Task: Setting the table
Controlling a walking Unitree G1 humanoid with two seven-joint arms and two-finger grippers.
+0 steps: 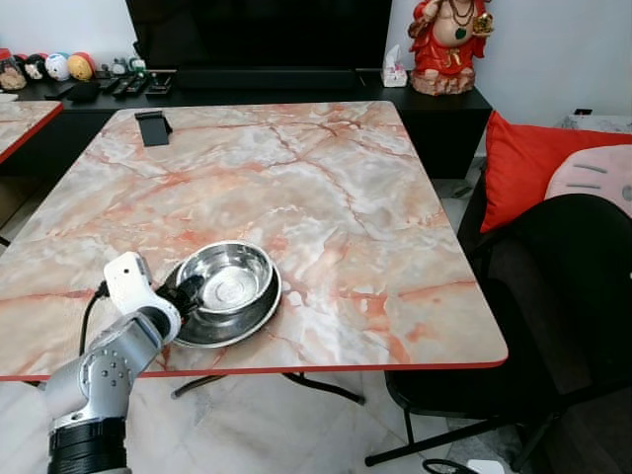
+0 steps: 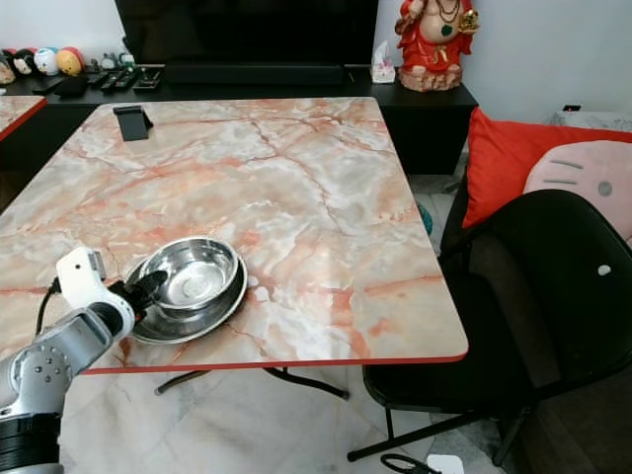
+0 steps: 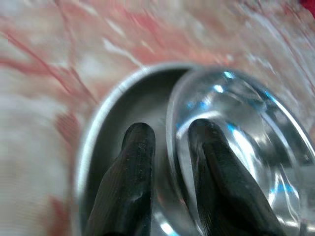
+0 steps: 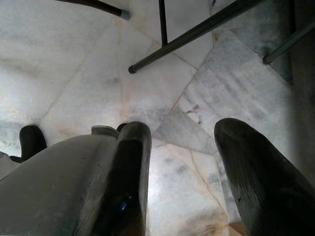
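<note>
A steel bowl (image 1: 233, 275) sits inside a wider steel plate (image 1: 263, 312) near the front left edge of the marble table (image 1: 326, 168). My left gripper (image 1: 188, 293) reaches in from the left and is open astride the bowl's near rim. In the left wrist view one black finger (image 3: 209, 147) lies inside the bowl (image 3: 246, 108) and the other finger (image 3: 138, 147) lies outside it, over the plate (image 3: 133, 96). My right gripper (image 4: 182, 132) hangs open above the floor tiles, holding nothing.
A small black stand (image 1: 153, 126) sits at the table's far left. A black chair (image 1: 553, 296) and a red cushion (image 1: 533, 163) stand to the right of the table. A dark console with a red statue (image 1: 449, 44) runs behind it.
</note>
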